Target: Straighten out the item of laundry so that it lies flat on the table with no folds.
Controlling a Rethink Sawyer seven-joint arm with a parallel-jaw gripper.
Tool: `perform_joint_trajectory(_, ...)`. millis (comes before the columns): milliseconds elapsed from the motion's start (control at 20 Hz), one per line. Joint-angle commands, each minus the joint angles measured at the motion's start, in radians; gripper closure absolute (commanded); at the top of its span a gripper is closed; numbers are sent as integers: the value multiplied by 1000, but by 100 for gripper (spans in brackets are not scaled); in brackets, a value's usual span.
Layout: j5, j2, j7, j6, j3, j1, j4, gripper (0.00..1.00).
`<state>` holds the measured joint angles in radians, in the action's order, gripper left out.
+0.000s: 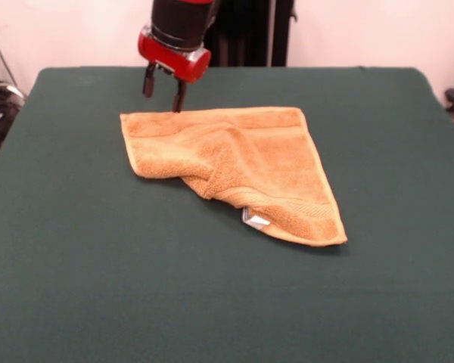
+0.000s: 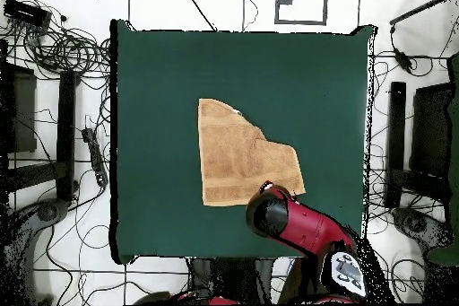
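Orange-yellow terry hand towel (image 1: 242, 162) folded over on dark green felt table (image 1: 98, 272), white tag (image 1: 255, 219) peeking out, red-and-black gripper (image 1: 163, 91) spread apart, hovering at far edge.

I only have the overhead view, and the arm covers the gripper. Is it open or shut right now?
Observer: Open. In the front view the gripper has its two dark fingers apart, with nothing between them.
Operator: Is it down on the towel?
Observer: One fingertip reaches the far edge of the towel, near a corner. I cannot tell whether it touches.
Operator: Does the cloth lie flat?
Observer: No. A folded layer bulges up along the side nearest the front camera, beside the white tag.
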<state>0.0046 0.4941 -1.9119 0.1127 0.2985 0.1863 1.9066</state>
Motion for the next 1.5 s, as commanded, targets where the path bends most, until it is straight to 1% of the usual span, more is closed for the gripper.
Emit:
perform_joint_trajectory(50,5,-14,-110,72,-94,-31,-34,0)
perform_joint_trajectory(650,18,18,-85,155,-122,-10,-81,0)
perform_joint_trajectory(900,34,13,-99,210,-103,-33,-111,0)
perform_joint_trajectory(1000,25,17,-89,240,-95,-42,-123,0)
perform_joint_trajectory(1150,12,14,-71,224,-126,-12,-123,0)
perform_joint_trajectory(1500,38,8,-94,248,-141,-1,-177,0)
